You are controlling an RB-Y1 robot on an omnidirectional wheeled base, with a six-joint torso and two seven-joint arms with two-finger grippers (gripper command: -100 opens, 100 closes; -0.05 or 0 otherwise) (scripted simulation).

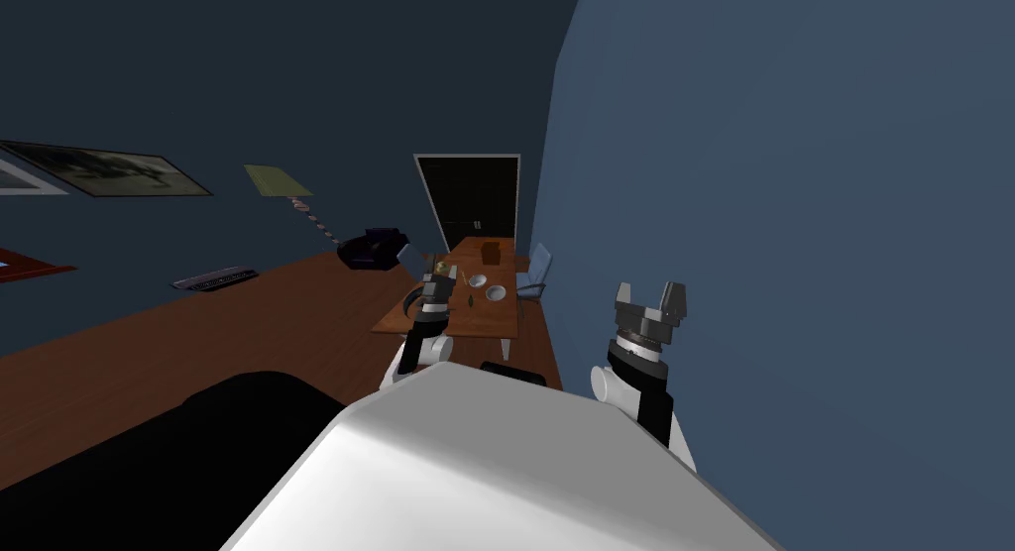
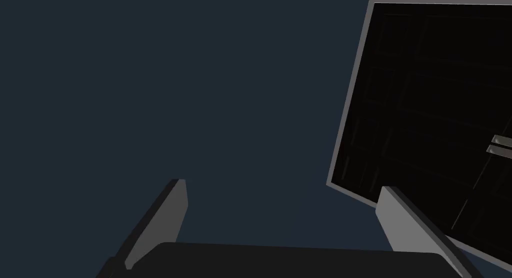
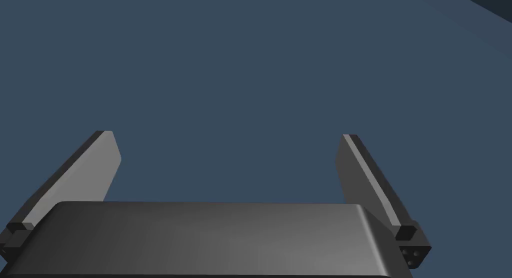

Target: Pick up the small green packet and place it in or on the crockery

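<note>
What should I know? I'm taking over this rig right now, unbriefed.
Left gripper: open, empty, held up near the table.
Right gripper: open, empty, raised beside the blue wall.
A small green thing, likely the packet, lies on the table beside the nearer white bowl; a second bowl sits just beyond.
Done: nothing grasped yet.
To do: approach, grasp the packet, set it in a bowl.

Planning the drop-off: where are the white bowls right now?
Head view: the two white bowls sit side by side midway along the brown table, just right of the left pincer, with a brown box beyond them.
</note>
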